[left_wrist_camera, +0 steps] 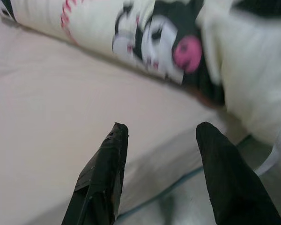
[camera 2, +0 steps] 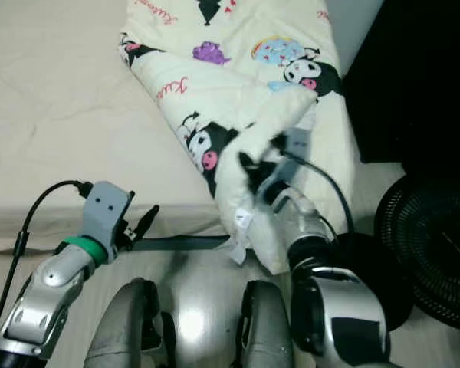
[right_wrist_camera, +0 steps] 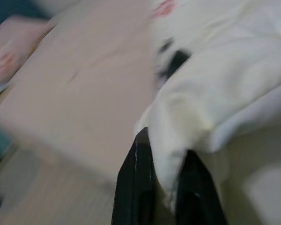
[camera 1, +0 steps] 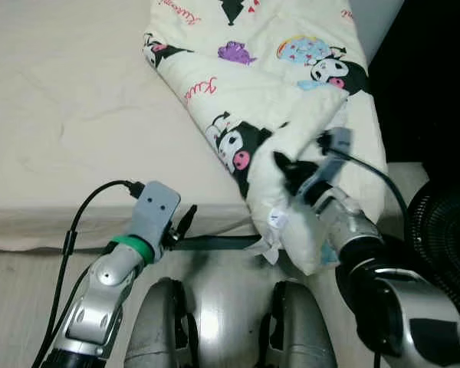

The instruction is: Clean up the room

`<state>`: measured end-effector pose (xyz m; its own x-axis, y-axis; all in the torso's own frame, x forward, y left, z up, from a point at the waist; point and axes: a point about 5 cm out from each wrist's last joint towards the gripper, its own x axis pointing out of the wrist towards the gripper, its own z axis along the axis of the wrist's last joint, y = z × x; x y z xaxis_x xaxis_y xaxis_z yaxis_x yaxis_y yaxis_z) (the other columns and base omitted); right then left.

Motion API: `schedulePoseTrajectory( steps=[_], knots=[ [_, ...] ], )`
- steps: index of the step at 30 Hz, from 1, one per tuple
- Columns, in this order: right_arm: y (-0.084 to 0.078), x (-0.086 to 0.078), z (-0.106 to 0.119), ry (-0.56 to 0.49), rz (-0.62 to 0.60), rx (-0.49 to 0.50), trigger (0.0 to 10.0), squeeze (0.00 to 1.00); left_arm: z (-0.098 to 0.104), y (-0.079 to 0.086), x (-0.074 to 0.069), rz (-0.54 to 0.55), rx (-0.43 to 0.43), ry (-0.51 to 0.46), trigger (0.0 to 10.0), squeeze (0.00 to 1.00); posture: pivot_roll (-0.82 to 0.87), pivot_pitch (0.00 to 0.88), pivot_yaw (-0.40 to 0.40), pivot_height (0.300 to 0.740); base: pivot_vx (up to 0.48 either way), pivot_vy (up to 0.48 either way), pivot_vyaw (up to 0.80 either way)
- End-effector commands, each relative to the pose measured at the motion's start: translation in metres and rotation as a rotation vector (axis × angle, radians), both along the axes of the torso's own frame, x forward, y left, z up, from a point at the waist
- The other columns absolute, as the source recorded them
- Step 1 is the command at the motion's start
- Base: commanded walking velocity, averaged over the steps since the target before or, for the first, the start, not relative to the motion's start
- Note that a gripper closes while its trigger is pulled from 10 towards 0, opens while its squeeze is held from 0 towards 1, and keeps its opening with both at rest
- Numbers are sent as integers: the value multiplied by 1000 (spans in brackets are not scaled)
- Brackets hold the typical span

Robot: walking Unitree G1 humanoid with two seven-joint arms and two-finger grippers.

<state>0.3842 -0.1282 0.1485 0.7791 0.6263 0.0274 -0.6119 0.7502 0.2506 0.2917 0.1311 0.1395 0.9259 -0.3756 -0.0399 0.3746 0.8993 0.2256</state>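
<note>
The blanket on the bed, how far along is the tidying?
Early stage. In hand: the right gripper is shut on a fold of the blanket at the bed edge. The left gripper is open, holding nothing. Left: the blanket lies bunched, not yet spread or folded.

Red cursive lettering repeats across the cartoon-print blanket lying on the bed, too small and blurred to read for certain.

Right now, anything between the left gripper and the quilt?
Nothing visible. The left gripper is open at the bed's edge, with bare sheet between it and the cartoon-print quilt. The right gripper already pinches the quilt's near corner.
</note>
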Motion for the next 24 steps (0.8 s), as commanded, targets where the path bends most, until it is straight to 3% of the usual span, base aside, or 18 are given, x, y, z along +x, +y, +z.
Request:
schedulePoseTrajectory(
  steps=[1,2,5,7,10,13,14,15,16,20,21,24],
  knots=[
    [25,-16,-16,6,250,-43,0,0,9,9,3,66,-58,-25,10000,0,128,254,109,615,0,0,0],
    [25,-16,-16,6,250,-43,0,0,9,9,3,66,-58,-25,10000,0,128,254,109,615,0,0,0],
    [52,-34,-24,2,502,-62,0,0,33,23,11,189,-102,-125,10000,0,124,248,105,615,0,0,0],
    [57,-38,-26,4,552,-62,0,0,38,26,12,212,-105,-147,10000,0,124,248,105,615,0,0,0],
    [83,-62,-35,15,781,-59,0,0,58,32,17,258,-117,-216,10000,0,123,239,101,615,0,0,0],
    [93,-72,-41,22,858,-77,0,0,63,32,18,254,-118,-230,10000,0,123,233,98,615,0,0,0],
    [94,-73,-48,33,836,-111,6784,0,63,29,19,239,-111,-230,10000,0,123,231,96,615,0,0,0],
    [94,-73,-48,33,836,-111,6784,0,63,29,19,239,-111,-230,10000,0,123,231,96,615,0,0,0],
    [94,-72,-54,40,794,-153,10000,0,62,26,18,223,-105,-225,10000,0,122,230,96,615,0,0,0],
    [87,-60,-49,21,611,-124,10000,0,56,23,18,220,-106,-200,10000,0,110,225,95,615,0,0,0],
    [82,-58,-47,26,587,-105,10000,1000,54,21,18,218,-108,-191,10000,0,103,224,97,615,0,0,0],
    [75,-59,-43,61,604,-22,10000,1000,50,16,18,206,-110,-177,10000,0,94,220,96,615,0,0,0]
  ],
)
